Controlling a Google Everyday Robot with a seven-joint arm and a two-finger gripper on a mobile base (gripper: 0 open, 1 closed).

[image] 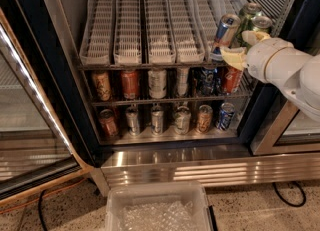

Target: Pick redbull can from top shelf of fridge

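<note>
The redbull can stands tilted at the front of the rightmost lane of the top shelf, in the upper right of the frame; its blue and silver panels and a red mark show, but no lettering on it can be read. The gripper, at the end of a white arm coming in from the right edge, is just right of the can and touches its lower part; it is part open, not clasped on the can. Two green cans stand just behind the gripper, to the right of the redbull can; the other white slotted lanes run up toward the top of the frame.

Below, inside the fridge, two flat wire racks hold rows of cans; a red can and a pale can are in the upper row, a blue-and-white can at the right end of the lower row; their labels are too small to read. A glass door stands open at the left; a clear plastic bin sits on the speckled floor at the bottom centre.
</note>
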